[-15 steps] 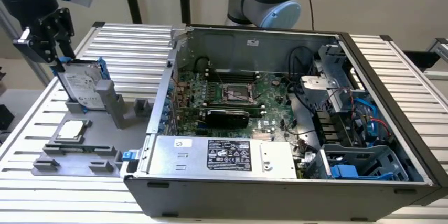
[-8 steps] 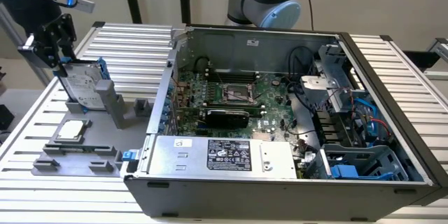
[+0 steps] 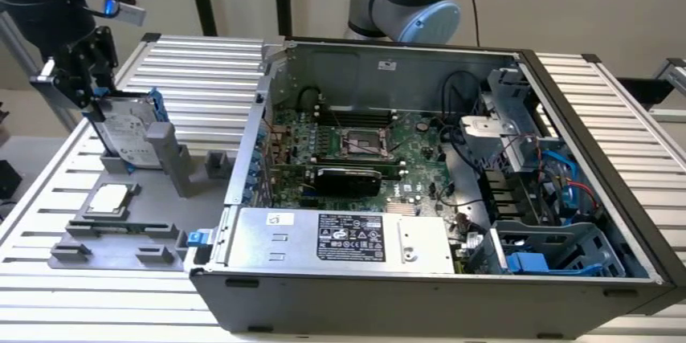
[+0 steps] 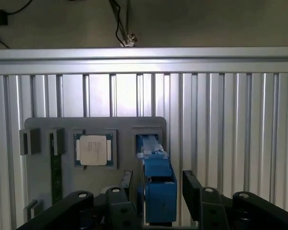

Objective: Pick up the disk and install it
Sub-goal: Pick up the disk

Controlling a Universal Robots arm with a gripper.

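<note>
Black fingers (image 4: 192,186) of my gripper (image 4: 156,187) straddle the disk (image 4: 159,194), spread wider than its blue carrier and gripping nothing. It stands upright in the grey holder (image 4: 38,178), near the CPU chip (image 4: 92,149).

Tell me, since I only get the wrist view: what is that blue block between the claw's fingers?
Observer: It is the blue edge of the disk. The exterior view shows its silver labelled face, standing upright in a grey stand.
Operator: Is anything else beside it?
Observer: Yes, an open computer case sits to the exterior view's right of the disk.
Operator: What's inside it?
Observer: A green board lies flat inside, with a grey labelled box along the near wall.
</note>
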